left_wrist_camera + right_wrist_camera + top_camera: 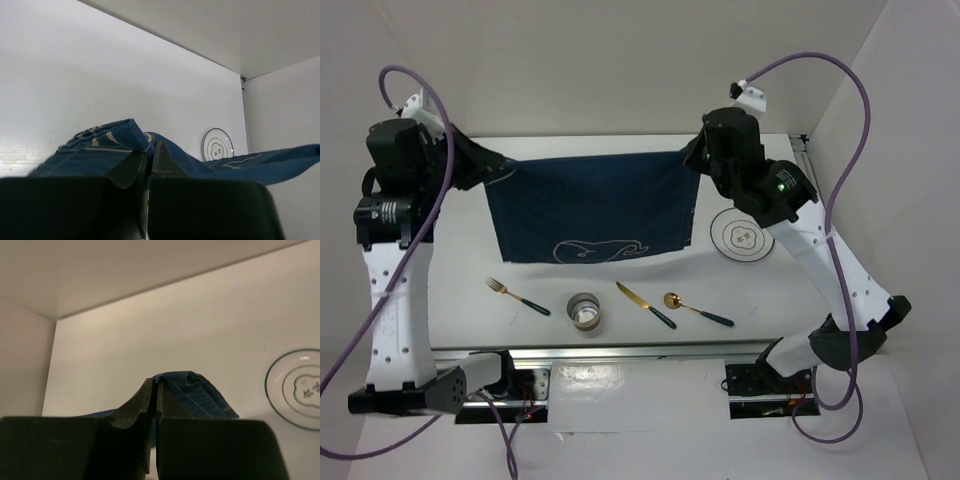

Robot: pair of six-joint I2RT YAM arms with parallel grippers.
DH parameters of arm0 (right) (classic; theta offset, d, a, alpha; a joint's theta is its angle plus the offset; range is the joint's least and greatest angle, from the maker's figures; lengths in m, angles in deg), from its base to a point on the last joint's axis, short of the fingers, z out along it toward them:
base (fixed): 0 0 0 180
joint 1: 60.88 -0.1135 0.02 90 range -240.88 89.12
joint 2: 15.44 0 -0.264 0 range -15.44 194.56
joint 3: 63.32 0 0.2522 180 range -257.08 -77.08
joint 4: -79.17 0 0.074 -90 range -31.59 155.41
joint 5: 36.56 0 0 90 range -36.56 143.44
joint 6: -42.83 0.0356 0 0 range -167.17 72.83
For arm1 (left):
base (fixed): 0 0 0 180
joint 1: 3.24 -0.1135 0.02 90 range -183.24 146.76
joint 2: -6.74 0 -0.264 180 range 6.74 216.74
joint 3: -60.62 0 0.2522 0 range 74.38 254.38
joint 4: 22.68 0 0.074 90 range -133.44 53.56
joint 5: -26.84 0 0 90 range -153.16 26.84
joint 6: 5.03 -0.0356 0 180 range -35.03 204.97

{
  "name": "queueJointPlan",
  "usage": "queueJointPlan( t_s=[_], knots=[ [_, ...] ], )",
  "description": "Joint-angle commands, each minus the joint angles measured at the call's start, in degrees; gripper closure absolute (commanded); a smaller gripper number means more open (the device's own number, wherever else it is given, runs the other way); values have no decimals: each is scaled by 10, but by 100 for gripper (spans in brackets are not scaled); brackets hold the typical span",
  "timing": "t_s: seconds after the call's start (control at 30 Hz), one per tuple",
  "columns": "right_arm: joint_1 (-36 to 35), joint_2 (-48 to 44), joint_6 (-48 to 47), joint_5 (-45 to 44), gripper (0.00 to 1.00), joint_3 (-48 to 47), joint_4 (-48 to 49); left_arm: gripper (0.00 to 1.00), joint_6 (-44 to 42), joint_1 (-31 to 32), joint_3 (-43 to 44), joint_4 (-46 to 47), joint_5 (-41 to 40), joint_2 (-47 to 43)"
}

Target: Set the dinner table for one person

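The white table [540, 280] fills the scene, with a metal rail along its near edge. It lies beneath both pairs of fingers, which are over its far half.

A navy placemat [590, 205] with a white fish drawing hangs stretched out above the middle of the table. The left fingers [130, 167] are clenched on its far left corner and the right fingers [135, 407] on its far right corner. In each wrist view, bunched cloth is pinched between the tips.

A white plate [738, 236] sits just right of the placemat. Nearer the rail lie a fork [516, 296], a cup [585, 310], a knife [645, 304] and a spoon [697, 309], in that order from the left.
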Motion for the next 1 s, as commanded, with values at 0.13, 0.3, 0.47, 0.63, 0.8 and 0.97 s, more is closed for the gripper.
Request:
queueJointPlan(
  t_s=[0.13, 0.3, 0.47, 0.63, 0.8, 0.97],
  knots=[
    [143, 87, -101, 72, 100, -74, 167, 100, -21, 12, 68, 78, 66, 147],
    [232, 157, -107, 167, 100, -152, 183, 100, -34, 18, 154, 78, 66, 237],
    [260, 139, -102, 185, 100, -104, 237, 100, -39, 24, 206, 88, 72, 279],
    [265, 98, -97, 204, 100, 9, 248, 100, -39, 24, 103, 125, 77, 246],
    [243, 21, -59, 218, 100, 184, 248, 100, 1, 24, -122, 213, 82, 144],
    [177, -66, -9, 238, 100, 441, 261, 83, 14, 24, -336, 232, 88, 88]
  ],
)
